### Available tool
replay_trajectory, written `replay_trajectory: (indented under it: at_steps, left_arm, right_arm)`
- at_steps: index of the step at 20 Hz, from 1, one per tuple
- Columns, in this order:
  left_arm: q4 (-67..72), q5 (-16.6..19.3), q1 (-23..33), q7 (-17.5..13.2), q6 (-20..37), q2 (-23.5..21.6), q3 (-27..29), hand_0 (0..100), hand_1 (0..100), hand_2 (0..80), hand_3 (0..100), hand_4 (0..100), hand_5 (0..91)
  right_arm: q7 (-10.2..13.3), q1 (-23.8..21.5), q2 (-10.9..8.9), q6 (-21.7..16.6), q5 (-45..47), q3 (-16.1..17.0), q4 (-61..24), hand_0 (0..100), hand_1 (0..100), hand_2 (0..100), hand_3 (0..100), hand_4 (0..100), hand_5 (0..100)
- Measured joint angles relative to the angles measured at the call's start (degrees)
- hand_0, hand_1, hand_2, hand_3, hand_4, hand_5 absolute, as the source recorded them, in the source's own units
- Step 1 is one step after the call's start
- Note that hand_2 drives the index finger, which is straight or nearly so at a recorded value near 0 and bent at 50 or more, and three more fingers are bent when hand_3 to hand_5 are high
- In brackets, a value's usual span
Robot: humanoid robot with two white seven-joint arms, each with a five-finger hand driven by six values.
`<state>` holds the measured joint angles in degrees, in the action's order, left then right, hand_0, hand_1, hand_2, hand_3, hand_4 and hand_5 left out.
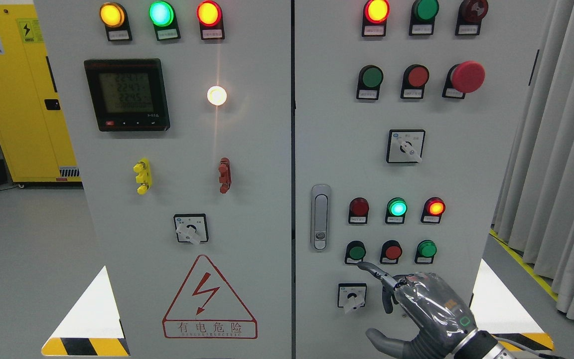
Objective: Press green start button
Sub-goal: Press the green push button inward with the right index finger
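Head view: right hand (429, 311) enters from the lower right and is raised before the right-hand cabinet door (337, 124). Its index finger (374, 271) is extended up and left; the remaining fingers are curled and grasp nothing, with the thumb held apart below. The fingertip sits at the lower edge of the green start button (355, 251), leftmost in the bottom row of three push buttons (actual contact cannot be confirmed). A red button (392, 251) and a second green button (426, 249) lie to its right. Just beneath the finger is a rotary selector switch (352, 296). Green indicator lamp (396, 207) above is lit.
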<state>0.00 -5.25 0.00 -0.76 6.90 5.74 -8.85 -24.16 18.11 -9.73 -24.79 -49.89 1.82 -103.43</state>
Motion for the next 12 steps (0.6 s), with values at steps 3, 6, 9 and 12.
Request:
replay_trajectory:
  at_steps: [3,6,9,12]
  left_arm:
    - [0.0,0.0,0.0,0.0,-0.2,0.0,0.0,12,56,0.0,0,0,0.0]
    - [0.0,0.0,0.0,0.0,-0.3,0.1,0.0,12,56,0.0,0,0,0.0]
    - [0.0,0.0,0.0,0.0,-0.3,0.1,0.0,12,56,0.0,0,0,0.0]
    - [0.0,0.0,0.0,0.0,-0.3,0.2,0.0,12,56,0.0,0,0,0.0]
  right_arm:
    - [0.1,0.6,0.01,0.3,-0.4,-0.4,0.7,30,66,0,73,76,69]
    - [0.2,1.0,0.01,0.4,-0.6,-0.8,1.2,30,66,0,73,76,69]
    - [0.2,1.4,0.01,0.9,-0.8,-1.0,1.7,30,66,0,73,75,69]
    - [0.2,1.8,0.01,1.3,-0.9,-1.2,2.2,30,66,0,73,75,69]
